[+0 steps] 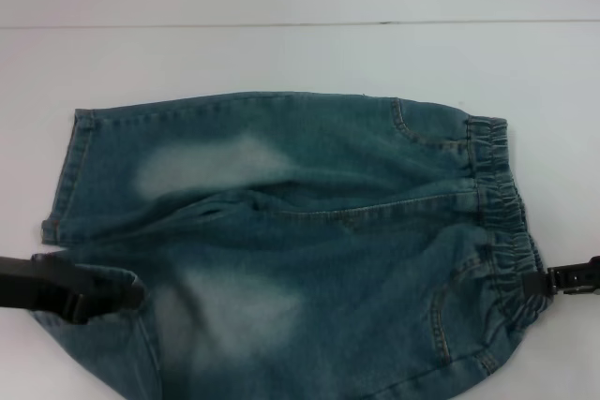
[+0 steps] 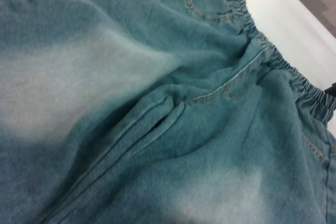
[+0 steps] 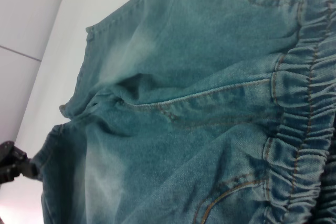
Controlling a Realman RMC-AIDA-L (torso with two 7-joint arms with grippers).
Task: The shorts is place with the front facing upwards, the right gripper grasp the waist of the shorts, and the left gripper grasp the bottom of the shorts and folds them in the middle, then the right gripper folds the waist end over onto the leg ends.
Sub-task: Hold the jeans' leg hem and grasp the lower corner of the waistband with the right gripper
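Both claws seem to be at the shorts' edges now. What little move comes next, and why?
Probably lifting the near edge and carrying it over the far half. The left tool sits at the near leg hem, the right tool at the waist, and the shorts lie flat, unfolded.

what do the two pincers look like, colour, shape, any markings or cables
Both are black. The left pincer ends a long, flat, matte black bar with a blocky, stepped tip; no label or cable shows on it. The right pincer is a smaller black block with pale marks that could be screws or a label; no cable shows. Behind them lie the blue-green washed denim shorts on the white table.
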